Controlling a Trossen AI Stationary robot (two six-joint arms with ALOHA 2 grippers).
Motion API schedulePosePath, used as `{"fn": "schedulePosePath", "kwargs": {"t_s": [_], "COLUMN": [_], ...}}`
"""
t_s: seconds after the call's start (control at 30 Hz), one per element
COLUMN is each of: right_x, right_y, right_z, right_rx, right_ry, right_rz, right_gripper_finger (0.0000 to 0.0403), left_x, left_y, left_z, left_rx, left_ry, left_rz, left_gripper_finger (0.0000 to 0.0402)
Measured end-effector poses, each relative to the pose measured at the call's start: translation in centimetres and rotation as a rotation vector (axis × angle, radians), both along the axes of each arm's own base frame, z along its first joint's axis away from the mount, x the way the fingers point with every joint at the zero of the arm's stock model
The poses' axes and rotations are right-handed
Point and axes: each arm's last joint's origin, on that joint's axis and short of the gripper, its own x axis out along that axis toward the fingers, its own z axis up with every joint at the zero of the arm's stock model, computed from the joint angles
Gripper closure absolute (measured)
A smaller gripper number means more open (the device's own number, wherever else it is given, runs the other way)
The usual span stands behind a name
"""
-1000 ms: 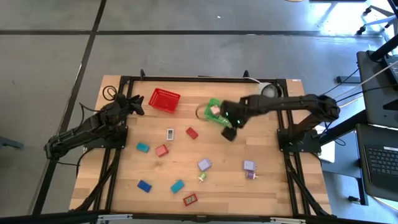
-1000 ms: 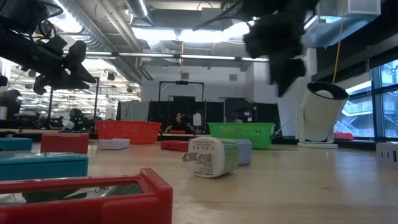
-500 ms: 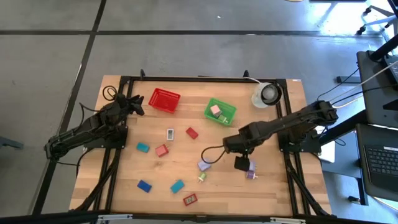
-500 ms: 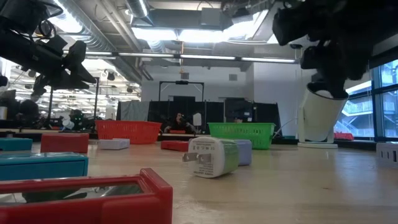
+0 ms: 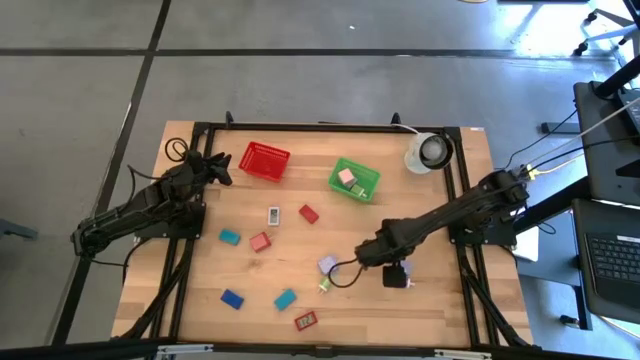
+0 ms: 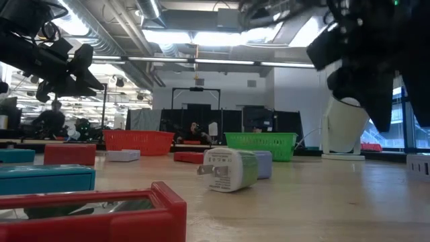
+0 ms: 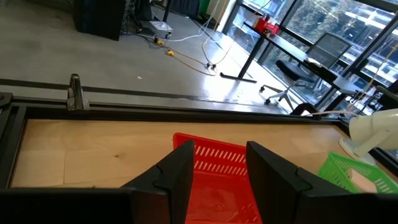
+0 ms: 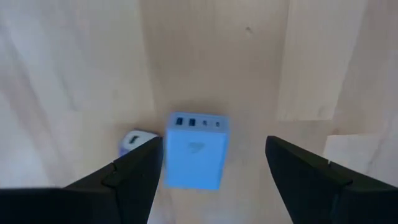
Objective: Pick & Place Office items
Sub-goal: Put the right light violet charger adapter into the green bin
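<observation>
My right gripper [image 8: 213, 149] is open and points down over a lavender blocky piece [image 8: 194, 151] lying flat on the table. Its fingers stand on either side of the piece without touching it. A small lavender-white piece [image 8: 133, 141] lies right beside that one. In the high view the right gripper [image 5: 394, 272] covers both. Other office items lie on the wood: a lavender one [image 5: 327, 265], a green-white plug [image 6: 227, 169], and teal [image 5: 229, 237], red [image 5: 260, 242] and blue [image 5: 232, 298] ones. A pink piece [image 5: 346, 177] sits in the green basket [image 5: 366, 186]. My left gripper [image 5: 216, 165] waits open near the red basket [image 5: 265, 160].
A white lamp stands at the far right corner. More pieces lie toward the near edge: teal [image 5: 285, 298] and red [image 5: 306, 320]. A white one [image 5: 274, 215] and a red one [image 5: 308, 213] lie mid-table. Bare wood shows between the two baskets and the pieces.
My right gripper has swung from above the green basket toward the table's near edge, and now hangs over the lavender piece at the near right. The pieces on the table have kept their places.
</observation>
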Motion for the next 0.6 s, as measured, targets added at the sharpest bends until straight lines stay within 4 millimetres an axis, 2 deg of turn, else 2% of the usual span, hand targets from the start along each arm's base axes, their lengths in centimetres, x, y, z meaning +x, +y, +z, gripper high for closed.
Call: {"fn": "schedulePosePath", "kwargs": {"t_s": [0.2, 0.33, 0.5, 0.6], "right_x": [-1.4, -2.2, -2.2, -1.6], "right_y": [-0.4, -0.7, -0.7, -0.5], "right_z": [-2.9, -3.7, -4.6, -4.2], "right_rx": [0.033, 0.055, 0.026, 0.048], "right_ry": [0.086, 0.125, 0.108, 0.04], "right_rz": [-0.031, -0.027, -0.01, -0.01], "right_gripper_finger": [0.0117, 0.0117, 0.0117, 0.0117], "left_x": [0.0, 0.0, 0.0, 0.0], "left_y": [0.0, 0.0, 0.0, 0.0], "left_z": [0.0, 0.0, 0.0, 0.0], "left_rx": [0.0, 0.0, 0.0, 0.0], "left_ry": [0.0, 0.0, 0.0, 0.0], "left_rz": [0.0, 0.0, 0.0, 0.0], "left_gripper_finger": [0.026, 0.026, 0.026, 0.026]}}
